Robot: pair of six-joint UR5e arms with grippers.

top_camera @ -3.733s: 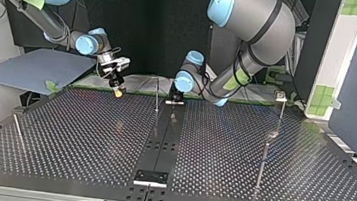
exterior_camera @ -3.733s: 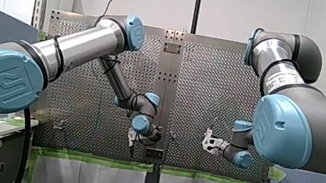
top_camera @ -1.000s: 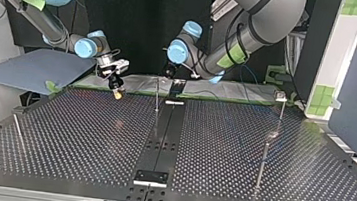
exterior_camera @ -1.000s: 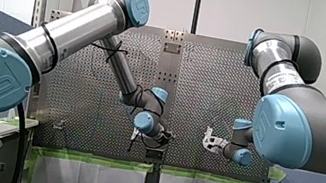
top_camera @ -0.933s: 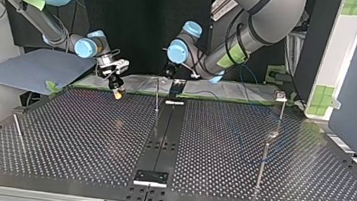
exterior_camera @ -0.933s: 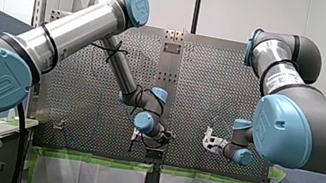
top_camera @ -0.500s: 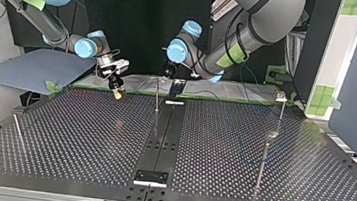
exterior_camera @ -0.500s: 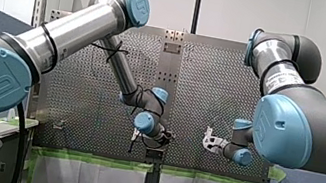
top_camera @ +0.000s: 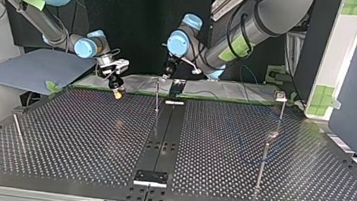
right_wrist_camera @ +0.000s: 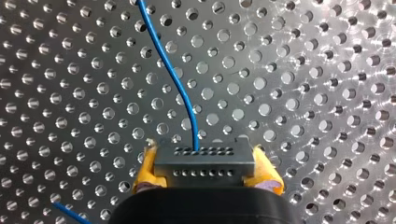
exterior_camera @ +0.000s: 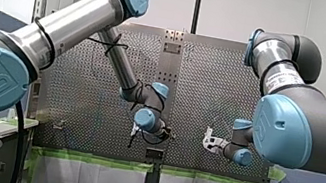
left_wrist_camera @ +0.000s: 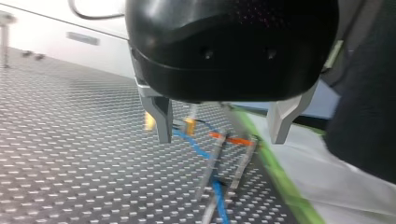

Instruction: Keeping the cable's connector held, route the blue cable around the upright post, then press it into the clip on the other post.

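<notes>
Steel perforated table (top_camera: pixel 87 136), green tape (exterior_camera: pixel 88 158) along its edge. Right gripper (right_wrist_camera: pixel 205 170) clamps grey connector (right_wrist_camera: pixel 204 161); blue cable (right_wrist_camera: pixel 173 74) trails across holes. Left gripper (left_wrist_camera: pixel 220 135) spread wide, cable ahead, near upright post (top_camera: pixel 157 96).

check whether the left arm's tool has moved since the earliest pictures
Yes. In the top view my left tool has risen and shifted toward the view's left, ending near the top of the thin post.
</notes>
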